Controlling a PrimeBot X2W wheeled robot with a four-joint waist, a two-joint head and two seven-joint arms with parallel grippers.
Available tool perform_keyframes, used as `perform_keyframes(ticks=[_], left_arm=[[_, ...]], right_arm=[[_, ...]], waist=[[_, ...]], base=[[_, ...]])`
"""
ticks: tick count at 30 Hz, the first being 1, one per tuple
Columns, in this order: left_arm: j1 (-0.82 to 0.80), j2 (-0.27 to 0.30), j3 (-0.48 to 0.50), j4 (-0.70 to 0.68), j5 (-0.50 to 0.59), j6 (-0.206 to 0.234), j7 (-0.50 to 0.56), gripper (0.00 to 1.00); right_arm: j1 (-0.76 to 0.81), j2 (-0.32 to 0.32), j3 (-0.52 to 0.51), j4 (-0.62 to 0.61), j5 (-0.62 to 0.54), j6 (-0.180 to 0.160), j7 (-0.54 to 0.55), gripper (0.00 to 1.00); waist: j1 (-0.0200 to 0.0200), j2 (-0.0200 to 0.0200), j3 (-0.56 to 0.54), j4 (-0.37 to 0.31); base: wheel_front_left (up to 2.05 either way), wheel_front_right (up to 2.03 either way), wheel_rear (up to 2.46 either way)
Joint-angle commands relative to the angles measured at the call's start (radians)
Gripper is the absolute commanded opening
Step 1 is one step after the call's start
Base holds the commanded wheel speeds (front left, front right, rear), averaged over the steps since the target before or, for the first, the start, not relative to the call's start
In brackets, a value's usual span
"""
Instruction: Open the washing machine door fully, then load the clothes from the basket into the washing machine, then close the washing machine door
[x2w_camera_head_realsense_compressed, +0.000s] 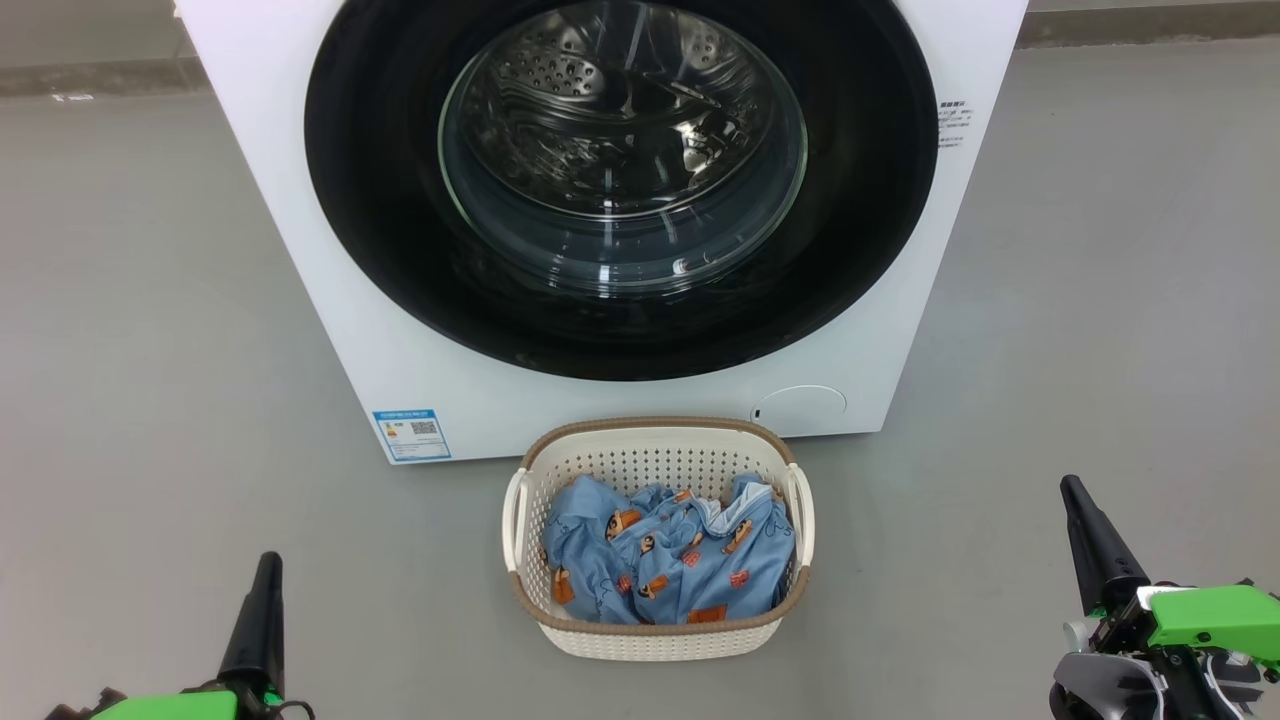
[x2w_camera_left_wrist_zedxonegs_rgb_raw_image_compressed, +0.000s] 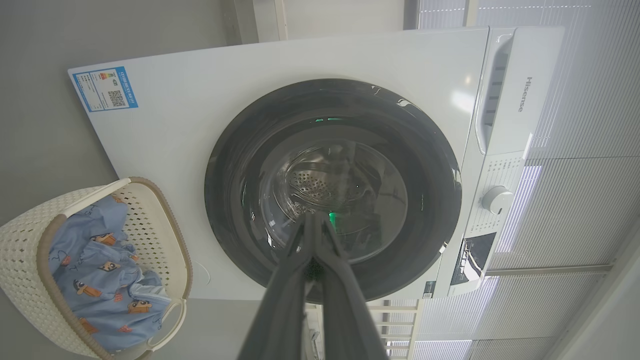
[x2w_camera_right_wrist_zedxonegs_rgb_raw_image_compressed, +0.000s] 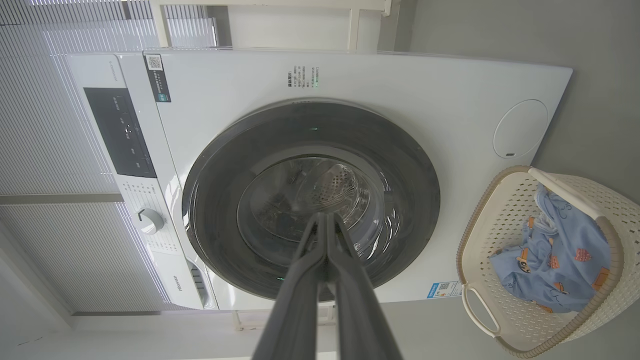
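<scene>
The door (x2w_camera_head_realsense_compressed: 620, 170) is seen shut flat against the machine (x2w_camera_head_realsense_compressed: 330, 330), so the first step, opening it, is judged as not yet begun. The door lies ahead of both grippers and higher, about midway between them. The left gripper (x2w_camera_head_realsense_compressed: 266, 575) is found low at the left and the right gripper (x2w_camera_head_realsense_compressed: 1078, 500) low at the right. The right one is a little more forward, so it is judged the nearer. Both are clenched, fingers pressed together, and nothing is grasped. On which edge the door is to be pulled cannot be told. Through the door the drum (x2w_camera_head_realsense_compressed: 600, 90) is seen, and no clothes are seen in it. The basket (x2w_camera_head_realsense_compressed: 660, 428) is placed on the floor (x2w_camera_head_realsense_compressed: 150, 350) just in front of the machine, between the grippers. The clothes (x2w_camera_head_realsense_compressed: 665, 560) are crumpled inside it, below its rim.
</scene>
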Motion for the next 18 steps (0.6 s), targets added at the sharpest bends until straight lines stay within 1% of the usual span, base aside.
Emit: perform_keyframes(ticks=[1, 18], left_arm=[[-0.036, 0.009, 0.032, -0.018, 0.010, -0.007, 0.006, 0.00], [-0.036, 0.009, 0.032, -0.018, 0.010, -0.007, 0.006, 0.00]], right_arm=[[-0.038, -0.010, 0.019, -0.025, -0.010, 0.002, 0.005, 0.00], [-0.038, -0.010, 0.019, -0.025, -0.010, 0.002, 0.005, 0.00]], waist=[[0.0000, 0.0000, 0.000, 0.000], [0.0000, 0.0000, 0.000, 0.000]], base=[[0.00, 0.00, 0.00], [0.00, 0.00, 0.00]])
